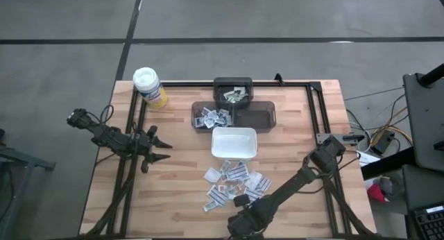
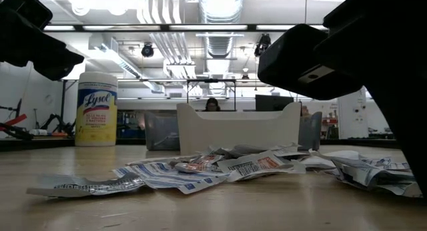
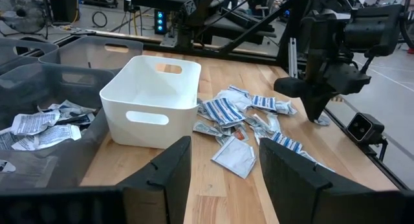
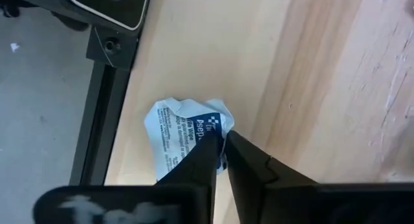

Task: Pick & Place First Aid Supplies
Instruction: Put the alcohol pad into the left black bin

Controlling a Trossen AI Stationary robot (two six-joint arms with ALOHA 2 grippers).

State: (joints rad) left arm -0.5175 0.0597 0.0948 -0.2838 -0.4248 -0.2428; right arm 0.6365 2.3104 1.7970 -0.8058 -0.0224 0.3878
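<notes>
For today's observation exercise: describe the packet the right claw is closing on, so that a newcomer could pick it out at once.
Start at the white dish mid-table and go to the packet pile on its near side. At the pile's near edge is the right claw. Its packet is the crumpled white one with blue print, pinched at one corner between the claw tips; the other packets lie loose, untouched.

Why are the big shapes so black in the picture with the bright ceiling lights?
Low view: glaring ceiling lights backlight the arms into silhouettes, while the Lysol canister stays readable. Right wrist view: the right claw, pinching a packet, looks soft up close.
</notes>
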